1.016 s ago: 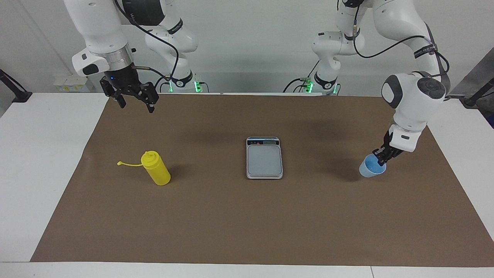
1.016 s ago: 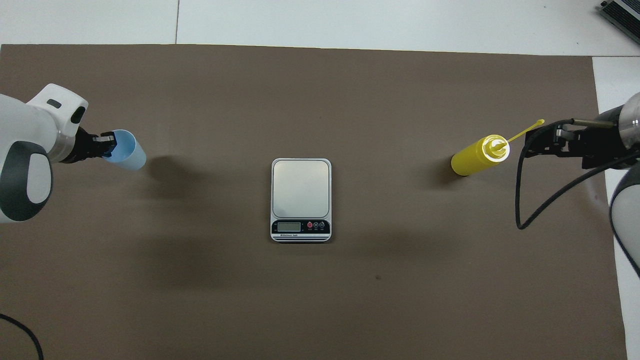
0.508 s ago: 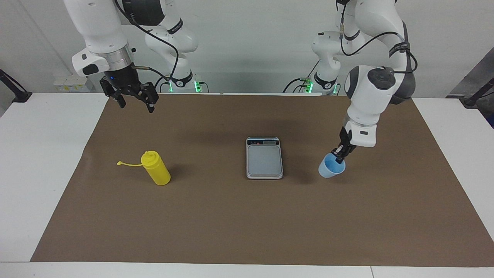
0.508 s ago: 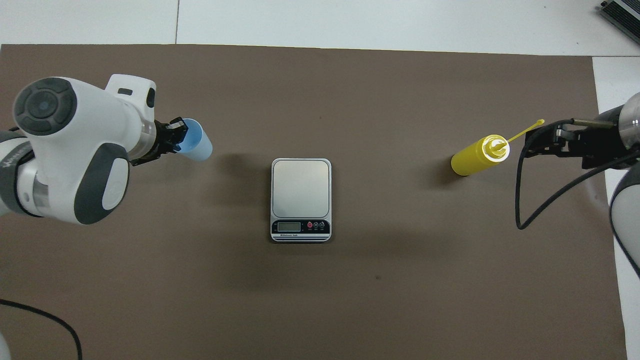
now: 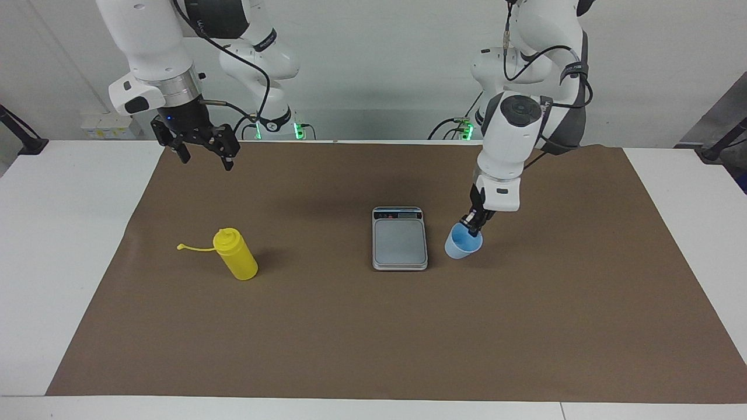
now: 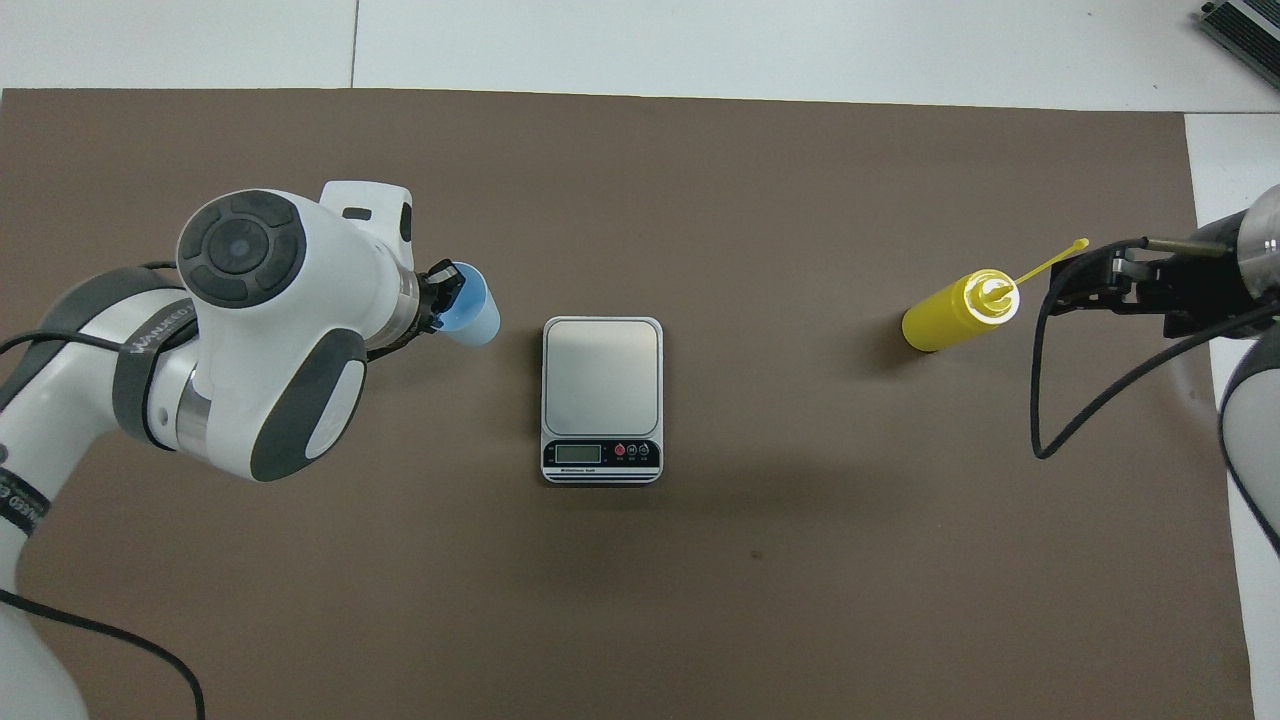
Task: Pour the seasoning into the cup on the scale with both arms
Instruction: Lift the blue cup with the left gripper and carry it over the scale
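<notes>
1. Seasoning bottle [image 5: 235,254] stood upright on the brown mat [image 5: 373,326] toward the right arm's end of the table [image 5: 64,245], well apart from the scale [image 5: 400,238]; its thin cap strap [image 5: 195,248] stuck out sideways, away from the scale.
2. Facing view gave heights: the cup [image 5: 463,244] was pinched at its rim, tilted, low over the mat just beside the scale on the left arm's side, not on the weighing plate. Its base was clear of the mat.
3. Overhead view gave what the facing view did not: the scale's dark display strip [image 6: 602,453] read as the end nearer the robots, with the bare plate [image 6: 601,376] farther out. Here the cup [image 6: 472,315] showed as a blue mouth poking out from under the left arm's wrist, apart from the plate's edge.
4. Left arm reached out from its base and bent steeply down, its wrist leaning toward the scale. Left gripper [image 5: 474,225] had its fingers closed tight on the cup's rim, on the side away from the scale.
5. Right arm waited, raised over the mat's edge near its own base. Right gripper [image 5: 204,153] hung pointing down, fingers spread wide and holding nothing.
6. In the overhead view the right gripper [image 6: 1105,287] sat just beside the bottle's cap [image 6: 990,295]; the facing view showed it well above the bottle and clear of it.
</notes>
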`<action>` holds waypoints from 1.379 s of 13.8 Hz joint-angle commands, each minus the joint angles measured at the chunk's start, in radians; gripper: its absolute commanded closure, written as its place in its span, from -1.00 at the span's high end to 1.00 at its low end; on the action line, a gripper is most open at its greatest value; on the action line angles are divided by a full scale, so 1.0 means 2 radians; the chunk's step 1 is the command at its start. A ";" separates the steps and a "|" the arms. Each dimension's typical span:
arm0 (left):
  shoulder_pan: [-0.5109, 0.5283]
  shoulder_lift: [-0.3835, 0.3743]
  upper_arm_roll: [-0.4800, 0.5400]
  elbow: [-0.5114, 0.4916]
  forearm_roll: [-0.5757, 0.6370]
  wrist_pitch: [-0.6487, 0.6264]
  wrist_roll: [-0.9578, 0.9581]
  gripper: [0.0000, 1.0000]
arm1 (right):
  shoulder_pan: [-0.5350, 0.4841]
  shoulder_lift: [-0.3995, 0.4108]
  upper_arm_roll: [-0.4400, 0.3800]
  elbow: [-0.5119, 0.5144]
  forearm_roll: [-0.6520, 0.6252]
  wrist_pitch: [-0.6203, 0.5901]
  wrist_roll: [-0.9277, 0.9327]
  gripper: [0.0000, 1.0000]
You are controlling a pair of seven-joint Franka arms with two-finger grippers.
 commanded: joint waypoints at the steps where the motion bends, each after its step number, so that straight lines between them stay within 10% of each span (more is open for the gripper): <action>1: -0.013 0.005 -0.011 0.012 0.017 -0.017 -0.049 -1.00 | -0.008 -0.011 0.003 -0.011 0.007 -0.002 -0.011 1.00; 19: -0.029 0.064 -0.086 0.022 0.139 -0.003 -0.200 -1.00 | -0.008 -0.011 0.003 -0.011 0.007 -0.002 -0.011 1.00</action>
